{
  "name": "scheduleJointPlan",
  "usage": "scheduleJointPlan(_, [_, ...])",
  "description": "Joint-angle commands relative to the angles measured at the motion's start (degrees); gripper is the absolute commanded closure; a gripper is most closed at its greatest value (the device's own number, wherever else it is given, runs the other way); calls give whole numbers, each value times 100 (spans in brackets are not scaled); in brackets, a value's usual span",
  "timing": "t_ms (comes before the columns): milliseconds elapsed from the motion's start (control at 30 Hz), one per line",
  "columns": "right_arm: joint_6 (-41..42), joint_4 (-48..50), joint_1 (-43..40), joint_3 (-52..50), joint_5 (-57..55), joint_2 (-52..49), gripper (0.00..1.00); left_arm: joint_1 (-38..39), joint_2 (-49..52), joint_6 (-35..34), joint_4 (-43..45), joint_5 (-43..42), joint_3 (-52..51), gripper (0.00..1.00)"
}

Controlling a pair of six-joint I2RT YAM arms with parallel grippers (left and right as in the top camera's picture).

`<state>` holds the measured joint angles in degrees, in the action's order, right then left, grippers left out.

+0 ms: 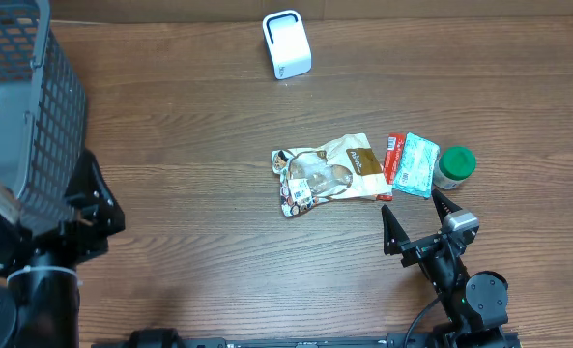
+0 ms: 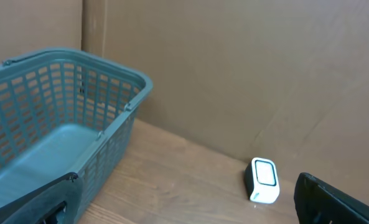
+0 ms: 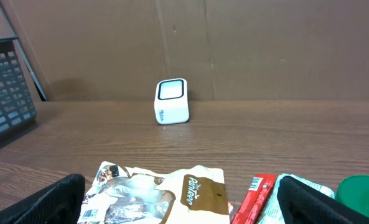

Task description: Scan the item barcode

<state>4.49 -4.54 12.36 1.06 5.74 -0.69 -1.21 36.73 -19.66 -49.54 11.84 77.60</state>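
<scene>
Left tool [image 2: 187,183] and right tool [image 1: 412,206] both stand spread and empty, the snack pouch [image 1: 329,174] lies flat mid-worktop [image 1: 170,116] at 11 o'clock of the right tool, scanner [image 1: 286,43] well apart at 12 o'clock; risk: the flat pouch slips the pinch, or the adjoining red packet [image 1: 393,159] gets dragged

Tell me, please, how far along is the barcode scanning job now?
Done: nothing, it seems. The snack pouch, red packet, teal pack and green-lidded jar lie on the table, apart from the scanner at the far edge. In hand: nothing; the right gripper stands open just short of the items, and the left gripper is open beside the basket. Left: pick an item, show its barcode to the scanner.
</scene>
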Motion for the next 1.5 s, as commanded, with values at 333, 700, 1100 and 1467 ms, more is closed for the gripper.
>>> scheduleJointPlan(333, [4,28,-44,-61,-7,52,0,11,-1414,42,-170,81,-1620,0])
scheduleJointPlan(700, [4,28,-44,-61,-7,52,0,11,-3145,42,785,61,-3436,1])
scheduleJointPlan(1100, [4,28,-44,-61,-9,52,0,11,-3650,39,5416,-800,-5333,0])
scheduleJointPlan(1467, [4,28,-44,-61,-7,52,0,7,-3652,39,7711,-960,-7169,0])
